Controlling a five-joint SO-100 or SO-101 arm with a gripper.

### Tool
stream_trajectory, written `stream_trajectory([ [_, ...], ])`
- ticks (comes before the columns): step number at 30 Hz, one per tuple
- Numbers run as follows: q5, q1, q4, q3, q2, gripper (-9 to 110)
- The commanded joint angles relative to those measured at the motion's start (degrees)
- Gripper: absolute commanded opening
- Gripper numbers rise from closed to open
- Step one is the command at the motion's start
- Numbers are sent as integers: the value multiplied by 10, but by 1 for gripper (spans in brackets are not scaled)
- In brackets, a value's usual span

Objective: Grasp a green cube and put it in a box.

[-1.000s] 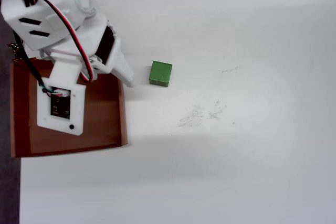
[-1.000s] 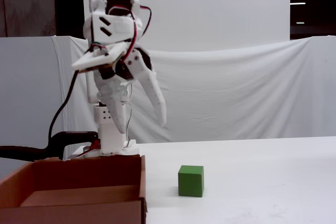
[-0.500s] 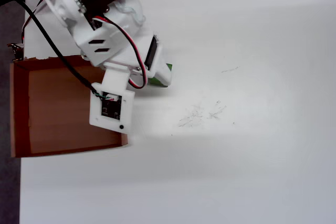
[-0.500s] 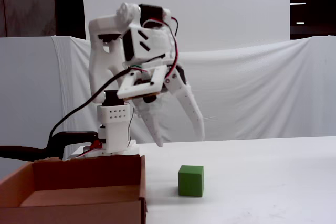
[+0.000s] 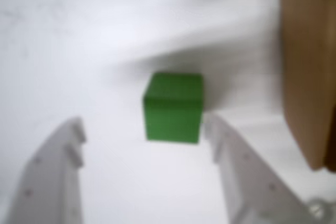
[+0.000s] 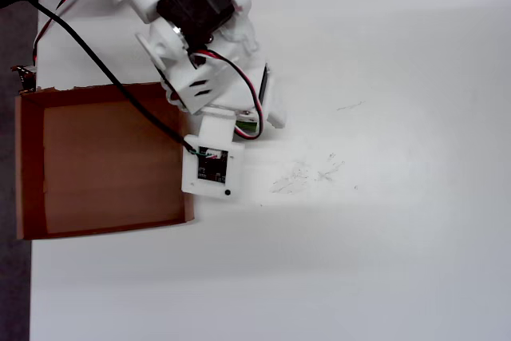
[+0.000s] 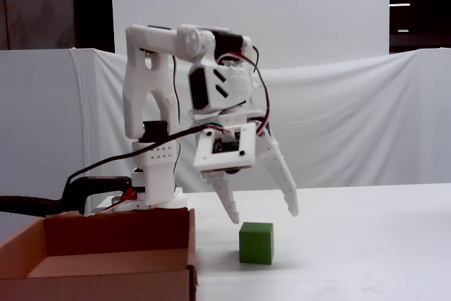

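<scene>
the white worktop [image 7: 366, 244] carries everything here, and it is bare apart from some faint scuff marks [image 6: 307, 172] visible in the overhead view. the box [image 6: 32, 165] sits at the left edge in that view, its floor open with nothing in it. the arm [image 7: 151, 103] reaches out from its base behind the box and bends down toward the table. the gripper [image 7: 266, 216] hangs with its fingers spread wide, one tip to each side of the green cube [image 7: 256, 242] and just above it in the fixed view; the wrist view shows the cube resting on the worktop between and slightly ahead of the fingertips [image 5: 71, 132], closer to the right one, with no contact that i can make out. the cube lies just beside the box's near wall, outside it. judging by this, the approach is nearly finished, while the closing, the lift, the carry over the wall and the release all remain.
</scene>
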Motion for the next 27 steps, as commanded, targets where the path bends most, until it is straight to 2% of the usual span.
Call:
stream_trajectory([
  [1,4,-11,-15,-1,6,30],
  [10,4,-25,-44,56,7,28],
  [27,4,-6,-56,37,-17,22],
])
